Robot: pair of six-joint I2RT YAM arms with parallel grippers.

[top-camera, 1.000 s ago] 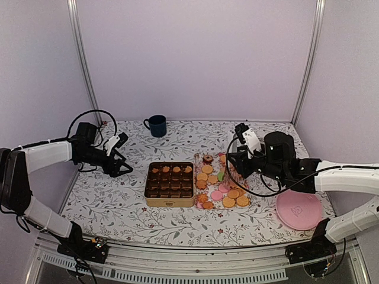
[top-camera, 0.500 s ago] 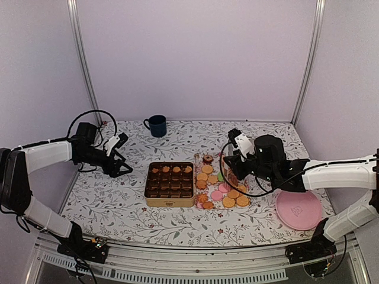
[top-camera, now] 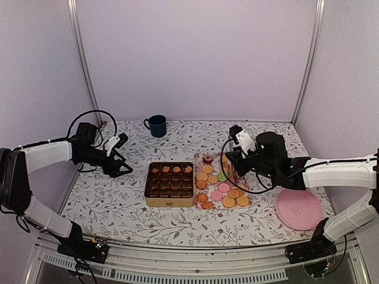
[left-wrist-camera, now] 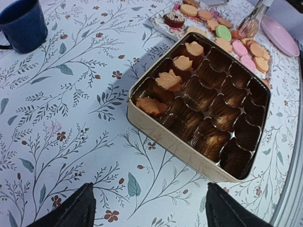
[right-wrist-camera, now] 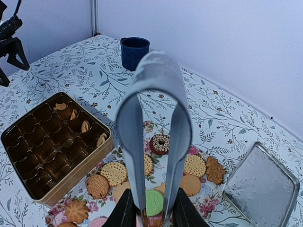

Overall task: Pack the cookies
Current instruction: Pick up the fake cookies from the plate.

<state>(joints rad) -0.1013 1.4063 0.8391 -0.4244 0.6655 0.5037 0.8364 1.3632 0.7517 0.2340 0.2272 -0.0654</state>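
Observation:
Cookies [top-camera: 222, 184], mostly golden with some pink and green, lie on a flowered tray [top-camera: 198, 158] right of a gold tin [top-camera: 146, 190]. Several cookies [left-wrist-camera: 169, 80] sit in the tin's back cups. My right gripper [right-wrist-camera: 150, 213] is shut on grey tongs [right-wrist-camera: 154, 94], which point down over the tray above a green cookie [right-wrist-camera: 154, 202]. Something brown shows between the tong tips at the frame's bottom edge; whether it is pinched I cannot tell. My left gripper [left-wrist-camera: 149, 213] hangs open over the cloth, left of the tin [left-wrist-camera: 165, 137], with nothing in it.
A dark blue mug [top-camera: 157, 125] stands at the back. A pink plate [top-camera: 299, 210] lies front right. A silver tin lid [right-wrist-camera: 262, 189] rests right of the tray. A chocolate doughnut cookie [right-wrist-camera: 160, 143] sits at the tray's far end.
My right arm has shifted left over the tray with the tongs, and the tong arms have been squeezed closer together. The left arm has not moved.

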